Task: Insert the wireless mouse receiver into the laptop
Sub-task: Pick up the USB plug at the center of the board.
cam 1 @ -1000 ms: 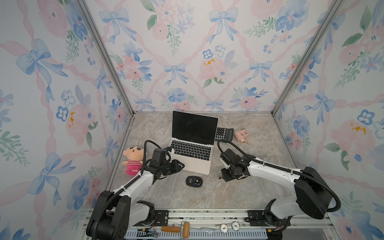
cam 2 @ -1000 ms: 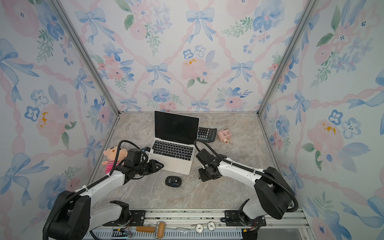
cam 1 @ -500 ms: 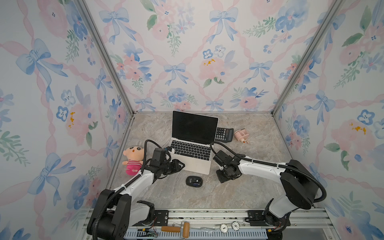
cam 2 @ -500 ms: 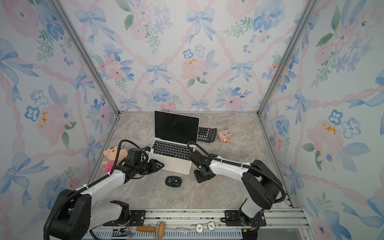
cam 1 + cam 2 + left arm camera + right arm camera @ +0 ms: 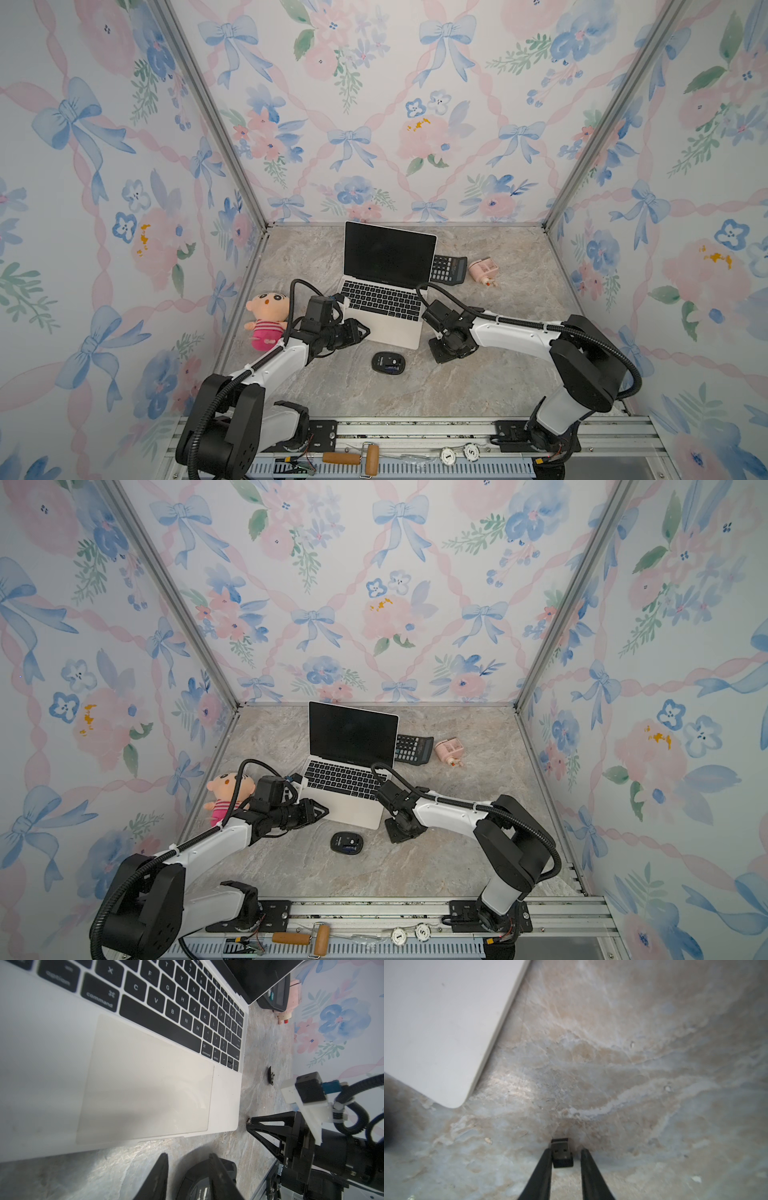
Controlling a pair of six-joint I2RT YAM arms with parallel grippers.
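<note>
Both top views look steeply down from high above the front rail, facing the back wall and taking in the whole grey-beige marbled bench (image 5: 478, 386). The left wrist view skims close across the slim pale silver laptop (image 5: 145, 1084). The right wrist view looks down from very near the bench and shares only a front corner of that laptop (image 5: 436, 1022).

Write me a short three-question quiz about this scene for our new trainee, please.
1. True or false: the tiny dark USB mouse receiver is plugged into the slim pale silver laptop.
2. Which sits partly behind the laptop's screen? A) black button calculator B) wooden roller C) plush doll
3. Fill in: the ___ gripper's jaws straddle the receiver.
Key: 1 false, it lies on the marble tabletop; 2 A; 3 the right gripper.
</note>
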